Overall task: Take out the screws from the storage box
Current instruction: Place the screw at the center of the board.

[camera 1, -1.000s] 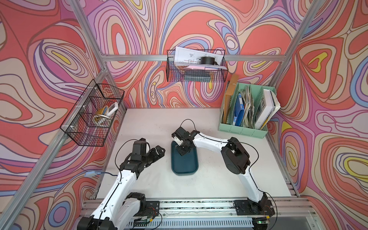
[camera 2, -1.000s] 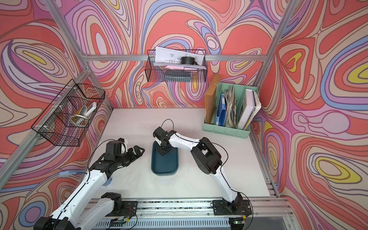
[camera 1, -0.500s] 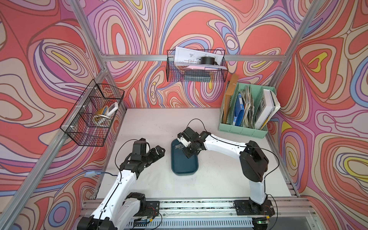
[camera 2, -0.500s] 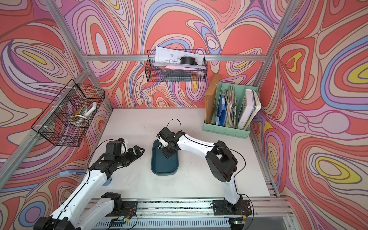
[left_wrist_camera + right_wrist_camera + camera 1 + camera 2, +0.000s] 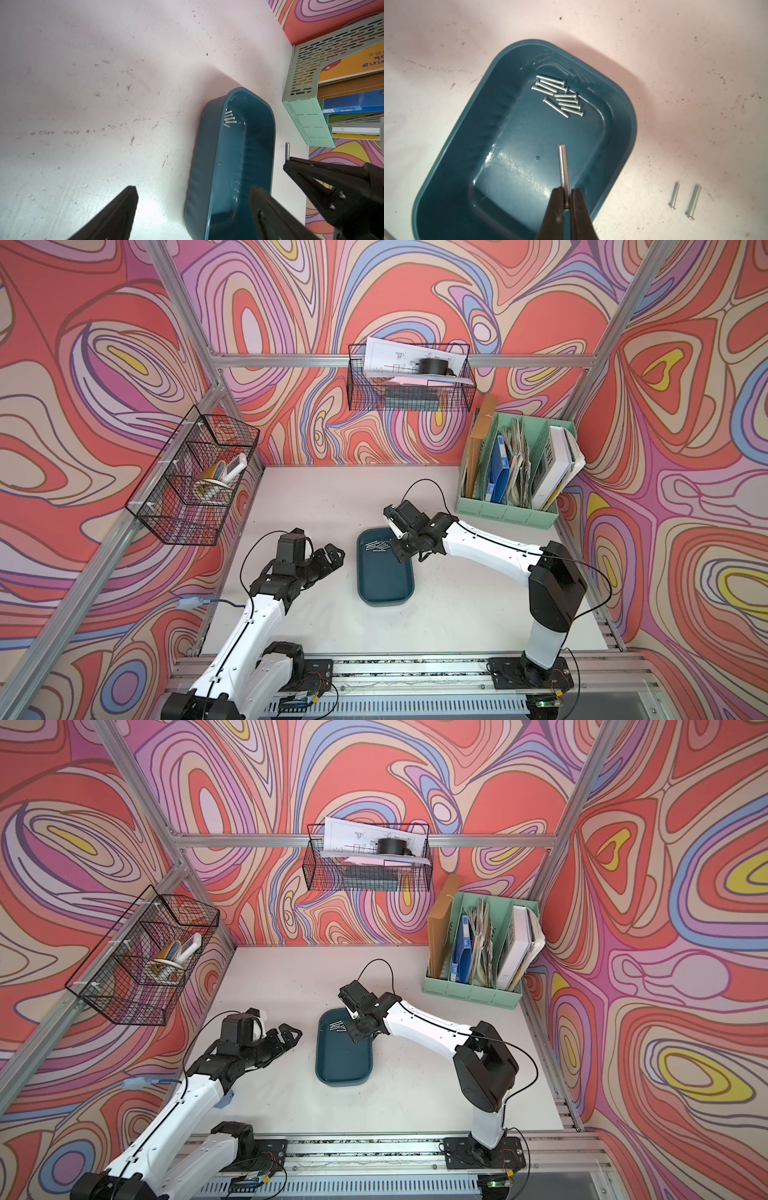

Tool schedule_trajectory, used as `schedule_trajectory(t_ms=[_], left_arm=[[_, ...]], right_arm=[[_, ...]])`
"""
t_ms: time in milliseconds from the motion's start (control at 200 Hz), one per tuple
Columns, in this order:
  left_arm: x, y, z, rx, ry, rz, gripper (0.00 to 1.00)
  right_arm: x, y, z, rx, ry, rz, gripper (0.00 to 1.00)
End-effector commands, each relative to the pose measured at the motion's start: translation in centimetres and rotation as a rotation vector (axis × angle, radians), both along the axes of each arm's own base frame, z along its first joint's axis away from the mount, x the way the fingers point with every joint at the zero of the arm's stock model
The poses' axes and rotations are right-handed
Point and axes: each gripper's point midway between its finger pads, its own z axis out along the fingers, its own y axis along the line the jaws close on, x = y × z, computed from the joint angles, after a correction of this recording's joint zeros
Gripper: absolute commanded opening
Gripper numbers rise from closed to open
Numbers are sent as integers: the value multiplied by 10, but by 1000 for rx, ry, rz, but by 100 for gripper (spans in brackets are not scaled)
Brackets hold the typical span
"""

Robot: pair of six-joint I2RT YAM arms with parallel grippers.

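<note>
The storage box (image 5: 384, 576) (image 5: 343, 1058) (image 5: 508, 145), a shallow dark teal tray, lies mid-table in both top views. Several screws (image 5: 560, 95) (image 5: 376, 546) (image 5: 229, 118) lie bunched at its far end. My right gripper (image 5: 566, 190) (image 5: 399, 553) hangs over the tray's right side, shut on the head end of one screw (image 5: 562, 166) that sticks out past the fingertips. Two more screws (image 5: 674, 195) (image 5: 693, 201) lie on the table right of the tray. My left gripper (image 5: 194, 191) (image 5: 330, 556) is open and holds nothing, left of the tray's near end.
A mint-green file organiser (image 5: 507, 514) full of books stands at the back right, close behind my right arm. A black wire basket (image 5: 195, 489) hangs on the left wall and another (image 5: 409, 381) on the back wall. The white table (image 5: 316, 497) is scuffed.
My right gripper has drawn back from the screws at the tray's far end toward the right, with one screw in it, and its elbow has swung right. The left arm has not moved.
</note>
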Motion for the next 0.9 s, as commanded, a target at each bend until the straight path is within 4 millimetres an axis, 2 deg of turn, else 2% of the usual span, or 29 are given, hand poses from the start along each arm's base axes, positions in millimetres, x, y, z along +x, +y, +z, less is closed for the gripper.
schedule_trajectory(t_ms=[0, 110, 150, 160, 200, 305, 456, 471, 491, 641, 791, 896], left_arm=[[-6, 0, -5, 4, 15, -4, 90], [-6, 0, -5, 5, 15, -6, 90], [-6, 0, -5, 6, 16, -7, 90], [-6, 0, -5, 6, 16, -7, 90], [-6, 0, -5, 5, 15, -6, 90], [-5, 0, -5, 2, 15, -5, 90], [-4, -1, -6, -3, 18, -3, 90], [-4, -1, -6, -3, 17, -3, 90], [-4, -1, -6, -4, 18, -2, 90], [-5, 0, -6, 1, 19, -3, 90], [-5, 0, -6, 3, 17, 0, 90], [-5, 0, -5, 4, 18, -2, 90]], right_arm=[[13, -20, 4, -37, -25, -78, 1], [19, -49, 2, -52, -13, -155, 1], [21, -61, -5, -65, 0, -186, 1], [21, -64, 2, -52, -11, -194, 1], [23, -76, 2, -45, -11, -227, 1], [26, -95, -10, -44, 11, -279, 2], [26, -100, -36, -44, 80, -305, 2], [25, -100, -48, -62, 103, -306, 2], [25, -100, -53, -67, 115, -308, 2], [27, -97, -75, -73, 150, -317, 2], [29, -105, -100, -91, 196, -348, 2], [26, -108, -109, -94, 218, -361, 3]])
